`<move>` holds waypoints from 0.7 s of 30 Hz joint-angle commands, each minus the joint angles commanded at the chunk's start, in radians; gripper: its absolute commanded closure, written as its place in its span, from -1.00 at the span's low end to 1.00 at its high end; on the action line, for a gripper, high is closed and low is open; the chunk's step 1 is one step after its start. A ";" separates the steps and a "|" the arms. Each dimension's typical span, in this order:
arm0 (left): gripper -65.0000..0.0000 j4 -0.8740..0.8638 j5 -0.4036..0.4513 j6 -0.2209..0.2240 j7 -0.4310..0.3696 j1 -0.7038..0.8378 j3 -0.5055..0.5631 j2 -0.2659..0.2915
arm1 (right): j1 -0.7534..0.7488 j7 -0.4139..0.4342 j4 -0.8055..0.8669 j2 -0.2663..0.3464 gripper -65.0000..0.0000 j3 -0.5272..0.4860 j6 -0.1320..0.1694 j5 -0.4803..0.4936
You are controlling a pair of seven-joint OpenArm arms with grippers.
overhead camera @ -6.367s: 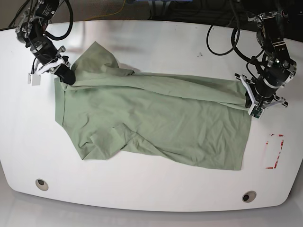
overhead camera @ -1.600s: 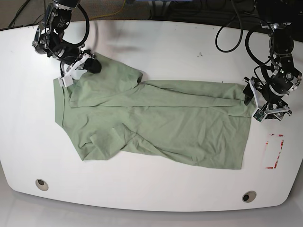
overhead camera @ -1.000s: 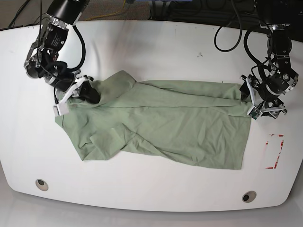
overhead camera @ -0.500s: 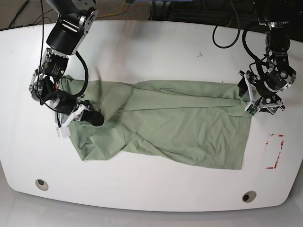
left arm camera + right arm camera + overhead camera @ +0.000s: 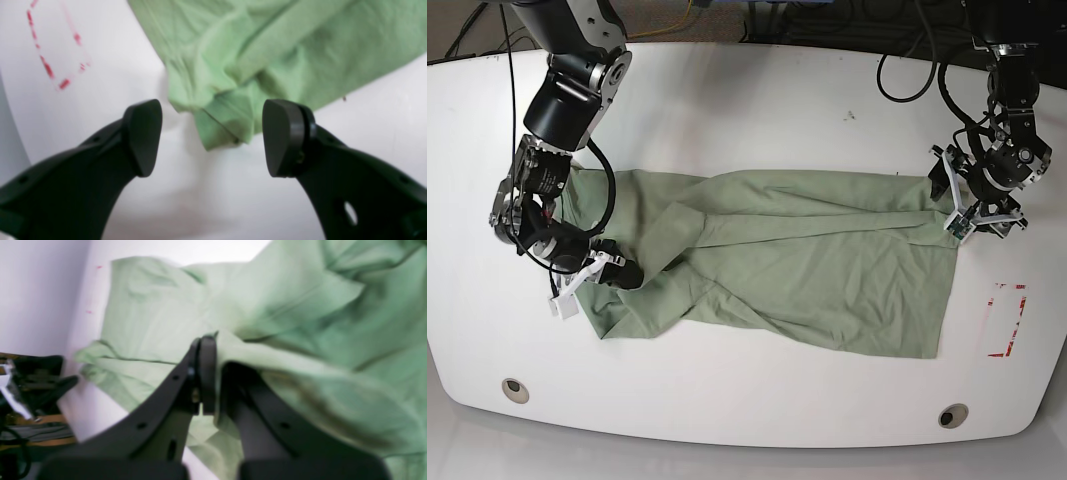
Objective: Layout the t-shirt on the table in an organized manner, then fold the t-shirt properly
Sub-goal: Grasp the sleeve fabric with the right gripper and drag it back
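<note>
The pale green t-shirt (image 5: 807, 270) lies crumpled lengthwise across the white table (image 5: 747, 110). In the base view my right gripper (image 5: 619, 273) sits at the shirt's left end, shut on a fold of cloth. The right wrist view shows its black fingers (image 5: 206, 373) pinching that fold of the t-shirt (image 5: 160, 316), with cloth draped over one finger. My left gripper (image 5: 959, 205) is at the shirt's right back corner. In the left wrist view it (image 5: 211, 138) stands open just above the table, and the bunched corner of the t-shirt (image 5: 220, 83) lies between and beyond the fingertips, unclamped.
Red tape marks (image 5: 1008, 320) lie on the table right of the shirt, also visible as tape marks (image 5: 50, 66) in the left wrist view. Two round grey grommets (image 5: 515, 389) (image 5: 953, 414) sit near the front edge. Cables hang behind the back edge.
My right gripper has carried the shirt's left back part down and toward the front, folding it over the body. The left gripper has shifted slightly back and stayed at the right corner.
</note>
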 joint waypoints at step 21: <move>-0.35 0.000 0.000 0.000 0.000 0.000 0.002 0.000 | -0.236 -0.017 0.189 0.218 -0.86 0.002 0.003 0.078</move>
